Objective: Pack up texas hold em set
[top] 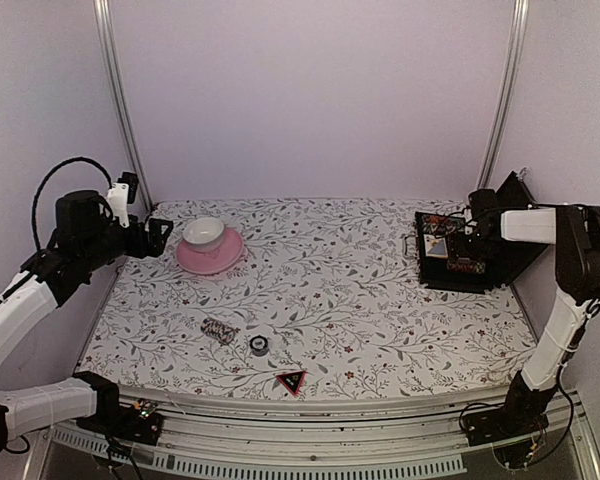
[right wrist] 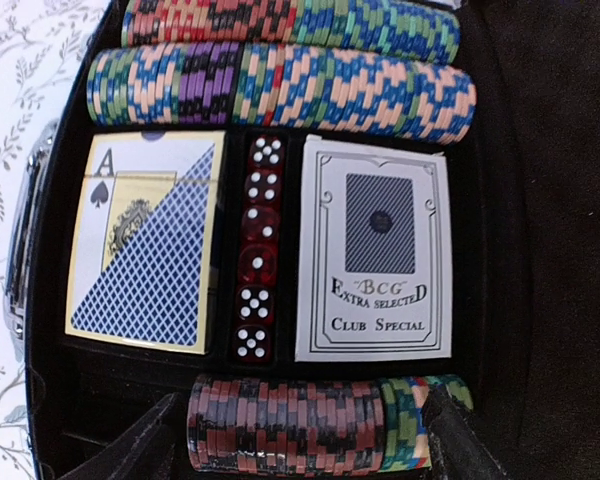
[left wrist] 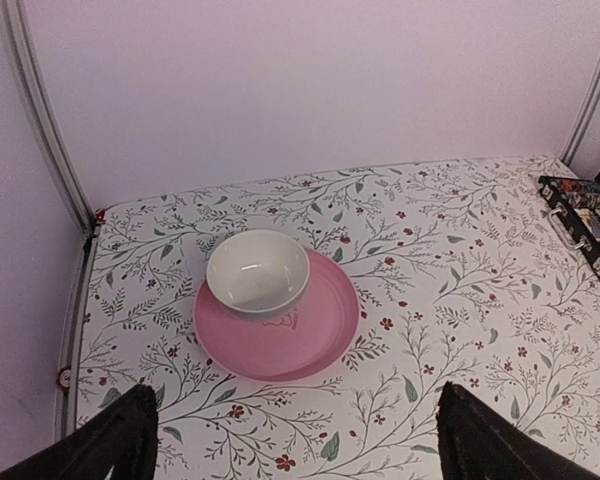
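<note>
The black case (top: 500, 262) lies open at the right edge, lid raised. My right gripper (top: 458, 243) hovers over it, open. In the right wrist view its fingers (right wrist: 130, 450) straddle a red-black chip roll (right wrist: 290, 425) in the near slot, beside several green chips. Two boxed card decks (right wrist: 145, 240) (right wrist: 375, 260), red dice (right wrist: 257, 250) and three rows of striped chips (right wrist: 280, 85) fill the case. A loose chip roll (top: 219, 330), a small round black piece (top: 259, 345) and the red-black triangle marker (top: 291, 381) lie on the front of the table. My left gripper (top: 160, 235) is open and empty.
A pink saucer (top: 225, 256) with a white cup (top: 204, 232) stands at the back left, just ahead of the left gripper (left wrist: 298, 440); the saucer (left wrist: 310, 335) and cup (left wrist: 257, 272) are in the left wrist view. The case (left wrist: 580, 215) shows at its right edge. Metal posts stand at both back corners.
</note>
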`<state>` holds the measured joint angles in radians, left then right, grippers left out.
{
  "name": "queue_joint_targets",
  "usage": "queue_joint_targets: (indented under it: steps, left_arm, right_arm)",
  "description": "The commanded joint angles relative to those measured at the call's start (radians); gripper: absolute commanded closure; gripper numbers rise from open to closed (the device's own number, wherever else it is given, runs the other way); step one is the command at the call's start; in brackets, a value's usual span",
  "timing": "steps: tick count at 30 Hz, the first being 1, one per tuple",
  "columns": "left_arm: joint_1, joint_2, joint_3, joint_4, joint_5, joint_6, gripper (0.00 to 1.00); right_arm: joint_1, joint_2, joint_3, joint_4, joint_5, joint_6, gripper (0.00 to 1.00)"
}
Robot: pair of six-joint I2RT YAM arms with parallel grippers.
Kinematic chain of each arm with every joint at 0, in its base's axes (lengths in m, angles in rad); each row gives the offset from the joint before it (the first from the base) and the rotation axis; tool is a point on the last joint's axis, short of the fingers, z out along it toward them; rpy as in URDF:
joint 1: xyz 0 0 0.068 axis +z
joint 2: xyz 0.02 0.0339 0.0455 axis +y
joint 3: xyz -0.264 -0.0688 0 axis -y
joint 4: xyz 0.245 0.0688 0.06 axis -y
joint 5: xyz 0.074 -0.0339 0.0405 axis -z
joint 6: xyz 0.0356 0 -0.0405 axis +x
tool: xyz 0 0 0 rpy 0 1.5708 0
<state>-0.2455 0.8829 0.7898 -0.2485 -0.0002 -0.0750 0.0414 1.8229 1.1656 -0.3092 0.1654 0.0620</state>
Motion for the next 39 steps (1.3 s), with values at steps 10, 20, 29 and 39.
queue_joint_targets:
  steps: [10, 20, 29, 39]
  left_arm:
    - [0.012, -0.013, -0.012, 0.008, 0.017, 0.002, 0.03]
    - [0.011, -0.007, -0.012, 0.008, 0.021, 0.001, 0.03]
    - [0.011, -0.004, -0.011, 0.008, 0.023, 0.001, 0.03]
    - [0.011, 0.003, -0.009, 0.007, 0.027, 0.000, 0.03]
  right_arm:
    - [-0.014, -0.064, -0.007, 0.033, 0.037, -0.028, 0.10]
    - [-0.003, -0.005, 0.024, -0.011, 0.098, -0.051, 0.01]
    - [0.026, 0.029, 0.036, -0.021, 0.122, -0.090, 0.01]
    - [0.038, 0.025, 0.037, -0.019, 0.122, -0.093, 0.01]
